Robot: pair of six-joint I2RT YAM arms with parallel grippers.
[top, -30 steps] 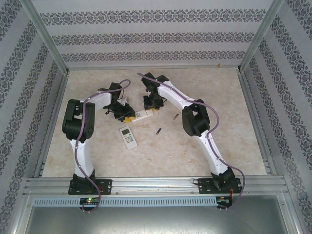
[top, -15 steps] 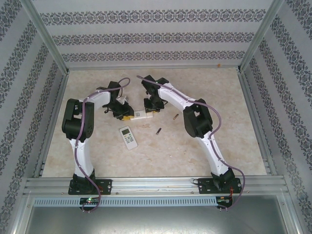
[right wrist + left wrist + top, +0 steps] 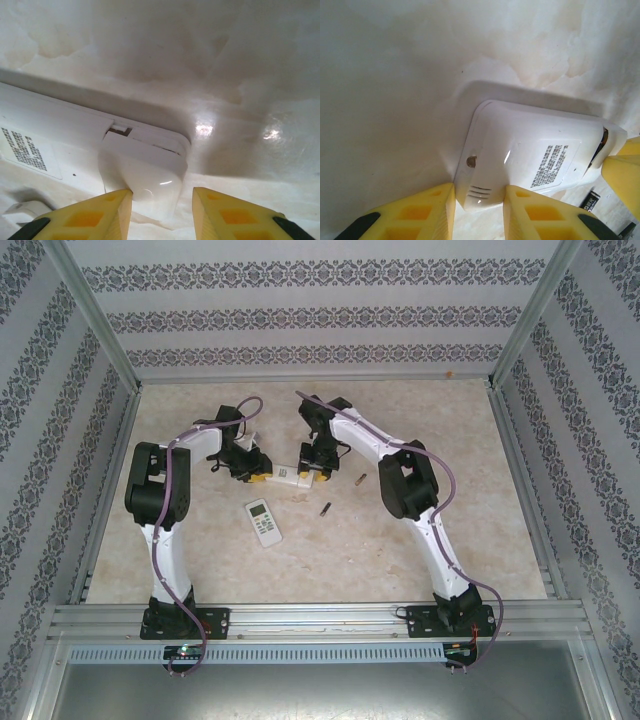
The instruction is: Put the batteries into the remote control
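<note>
Remote control (image 3: 520, 150) gripped endwise by left gripper (image 3: 479, 190), right gripper (image 3: 161, 192) parted astride its lid (image 3: 145, 165), overhead view adds loose batteries (image 3: 325, 508)

We see the left arm (image 3: 165, 545) and the right arm (image 3: 438, 550) built alike: slim white links joined by bulky black joint housings (image 3: 155, 490). Along each runs a purple-grey cable (image 3: 178, 475), looping free of the shell in places and trailing down past the black base plates (image 3: 180, 620) at the near edge. Close up, we find the left gripper (image 3: 479, 200) and the right gripper (image 3: 162, 200) fitted with chunky yellow fingers (image 3: 415, 215), each moulded with recessed rectangular pockets and backed by black parts.
</note>
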